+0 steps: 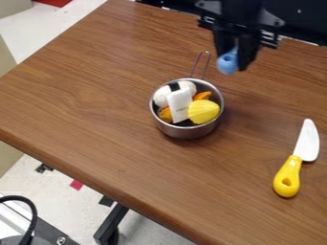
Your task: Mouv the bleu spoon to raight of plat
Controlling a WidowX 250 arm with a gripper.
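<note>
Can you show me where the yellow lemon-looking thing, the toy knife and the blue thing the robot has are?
Yellow lemon-looking thing (203,112): camera view, on its rounded side.
Toy knife (287,178): camera view, on its yellow handle.
Blue thing (226,66): camera view, on its rounded end below the fingers.

The arm (241,9) is black. Its lower section is a dark, block-shaped housing. A grey plate (271,18) flanks the housing on each side; each plate tapers outward to a rounded corner. A small round detail marks each corner; whether screw or hole cannot be determined. Below the plates, a black crossbar (268,40) spans the gripper (235,61). The crossbar has a stepped outline and small pale marks at its ends. Two fingers (250,51), matte black and straight-sided, extend from it.
</note>
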